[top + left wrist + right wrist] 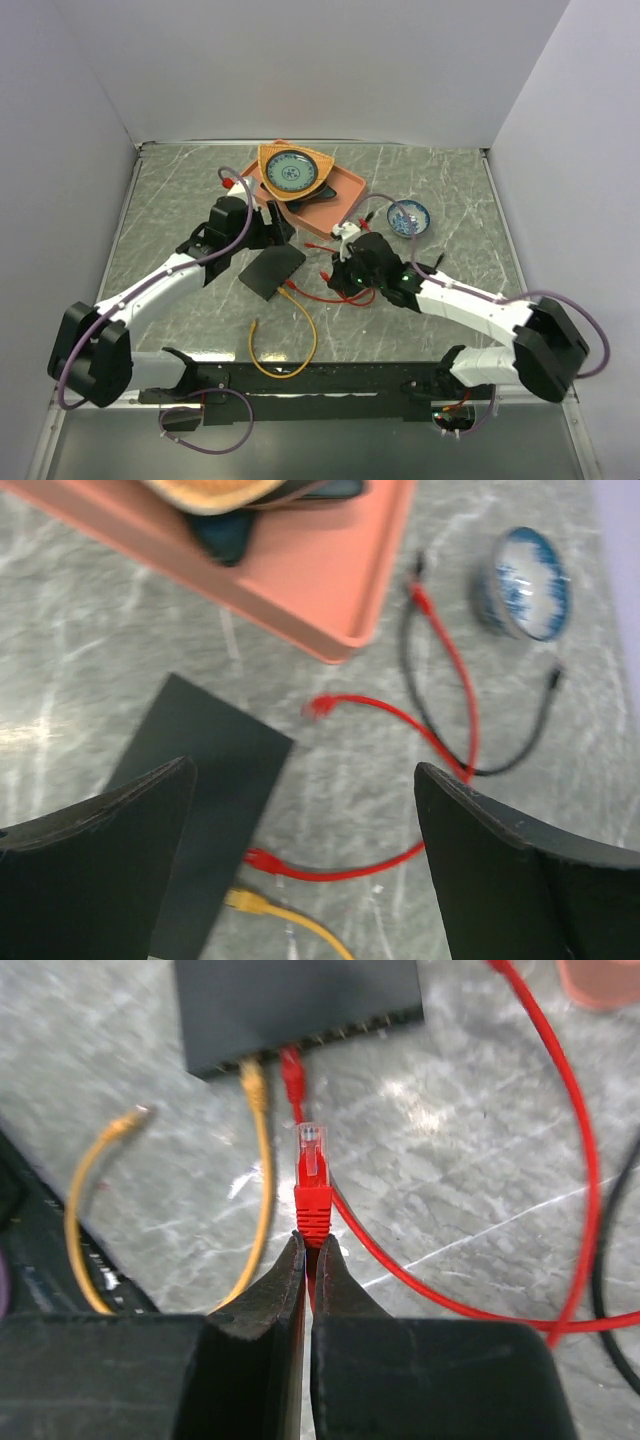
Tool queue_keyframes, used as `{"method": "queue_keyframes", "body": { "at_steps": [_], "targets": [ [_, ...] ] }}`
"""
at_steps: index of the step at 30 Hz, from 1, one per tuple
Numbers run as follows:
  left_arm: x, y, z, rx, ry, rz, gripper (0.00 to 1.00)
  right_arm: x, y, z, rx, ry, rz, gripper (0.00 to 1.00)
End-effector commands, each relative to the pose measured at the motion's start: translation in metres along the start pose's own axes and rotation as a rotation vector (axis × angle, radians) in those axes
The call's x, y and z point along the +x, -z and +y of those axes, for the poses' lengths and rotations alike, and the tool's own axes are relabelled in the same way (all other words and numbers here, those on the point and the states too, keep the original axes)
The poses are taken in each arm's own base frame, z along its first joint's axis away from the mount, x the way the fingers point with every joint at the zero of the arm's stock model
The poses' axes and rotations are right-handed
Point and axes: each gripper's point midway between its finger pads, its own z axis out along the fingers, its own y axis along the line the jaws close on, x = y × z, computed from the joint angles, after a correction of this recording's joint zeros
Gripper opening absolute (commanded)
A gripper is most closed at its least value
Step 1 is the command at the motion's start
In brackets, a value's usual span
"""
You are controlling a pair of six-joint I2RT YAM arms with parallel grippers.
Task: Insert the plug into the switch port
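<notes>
The flat black switch (272, 270) lies mid-table, its row of ports (350, 1032) facing my right gripper. A yellow plug (252, 1075) and a red plug (291, 1070) sit in two ports. My right gripper (312, 1242) is shut on a red cable just behind its free red plug (312, 1175), held above the table and pointing at the port row, a short gap away. In the top view this gripper (338, 268) is right of the switch. My left gripper (300, 780) is open and empty, above the switch's (200, 780) far end (275, 228).
An orange tray (340, 190) with a patterned dish (290, 172) stands behind the switch. A small blue bowl (408, 217) sits at the right. Red (345, 296) and black cables (520, 750) loop between bowl and switch. The yellow cable (290, 360) curls toward the near edge.
</notes>
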Motion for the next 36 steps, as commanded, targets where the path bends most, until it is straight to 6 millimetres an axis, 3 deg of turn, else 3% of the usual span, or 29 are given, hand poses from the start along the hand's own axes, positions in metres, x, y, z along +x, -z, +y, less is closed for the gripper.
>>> {"method": "queue_keyframes", "body": {
  "at_steps": [1,8,14,23,36],
  "targets": [
    [0.011,-0.009,0.021,-0.012,0.032,0.058,0.96,-0.021,-0.018,-0.003,0.043,0.016,-0.015,0.0],
    [0.03,-0.018,0.073,-0.126,0.053,0.098,0.96,0.001,-0.066,-0.012,0.099,0.015,0.142,0.0],
    [0.047,-0.033,0.092,-0.117,0.069,0.133,0.96,0.025,-0.095,-0.02,0.151,0.013,0.246,0.0],
    [0.075,-0.05,0.094,-0.036,0.071,0.193,0.99,0.051,-0.106,-0.014,0.12,0.019,0.295,0.0],
    [0.088,-0.055,0.105,-0.062,0.084,0.234,0.84,0.053,-0.104,-0.001,0.063,0.002,0.259,0.0]
  ]
}}
